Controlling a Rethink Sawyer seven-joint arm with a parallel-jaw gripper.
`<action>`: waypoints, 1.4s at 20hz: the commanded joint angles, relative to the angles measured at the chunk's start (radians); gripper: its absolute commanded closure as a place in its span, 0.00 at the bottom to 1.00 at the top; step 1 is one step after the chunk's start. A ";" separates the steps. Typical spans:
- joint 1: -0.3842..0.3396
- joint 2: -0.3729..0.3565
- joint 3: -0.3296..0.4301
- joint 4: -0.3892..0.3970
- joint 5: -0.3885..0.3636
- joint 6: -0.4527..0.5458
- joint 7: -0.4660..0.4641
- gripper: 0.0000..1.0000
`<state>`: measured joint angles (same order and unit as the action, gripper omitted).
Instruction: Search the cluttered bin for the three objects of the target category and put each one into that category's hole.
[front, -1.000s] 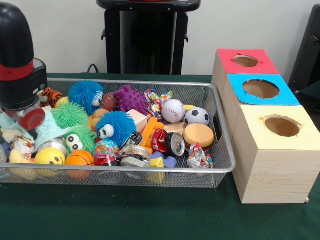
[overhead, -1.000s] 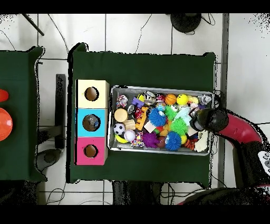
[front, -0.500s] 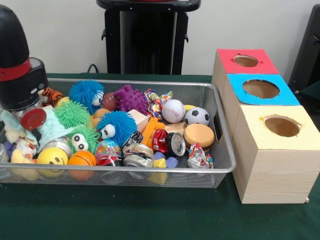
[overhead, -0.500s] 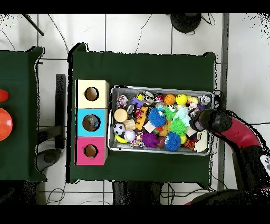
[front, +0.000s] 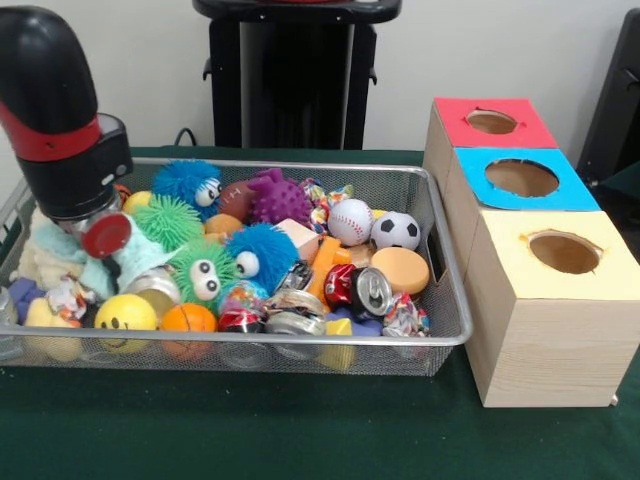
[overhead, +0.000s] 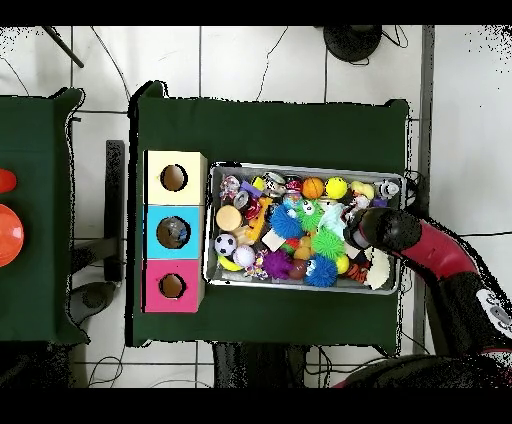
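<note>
The wire bin (front: 300, 343) (overhead: 300, 167) is packed with toys. Among them are a baseball (front: 349, 222), a soccer ball (front: 396, 230), a basketball (front: 188, 320), a yellow smiley ball (front: 125, 314), blue fuzzy balls (front: 190, 183), green fuzzy balls (front: 168, 220), a purple spiky ball (front: 275, 196) and a crushed red can (front: 360, 288). My gripper (front: 88, 218) (overhead: 365, 228) reaches down into the clutter at the left end in the front view, beside pale cloth (front: 45, 258). A red disc (front: 107, 235) shows at its tip. What it holds, if anything, is hidden.
Three wooden boxes stand beside the bin, each with a round hole: red top (front: 493, 122) (overhead: 172, 285), blue top (front: 522, 178) (overhead: 173, 232), yellow top (front: 564, 252) (overhead: 174, 177). An orange foam disc (front: 400, 268) and wooden blocks lie among the toys.
In the front view the arm has swept rightward through the bin's left end. The fuzzy balls, can and other toys have shifted to the right.
</note>
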<state>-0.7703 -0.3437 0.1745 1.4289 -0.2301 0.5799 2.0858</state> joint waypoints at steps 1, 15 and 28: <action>0.087 0.078 0.094 0.255 0.083 -0.015 0.145 0.00; 0.139 0.089 0.062 0.276 0.158 -0.064 0.153 0.00; 0.273 -0.010 -0.056 0.359 0.354 0.056 0.296 0.00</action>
<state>-0.6454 -0.3750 0.0967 1.5606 0.0192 0.4546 2.0891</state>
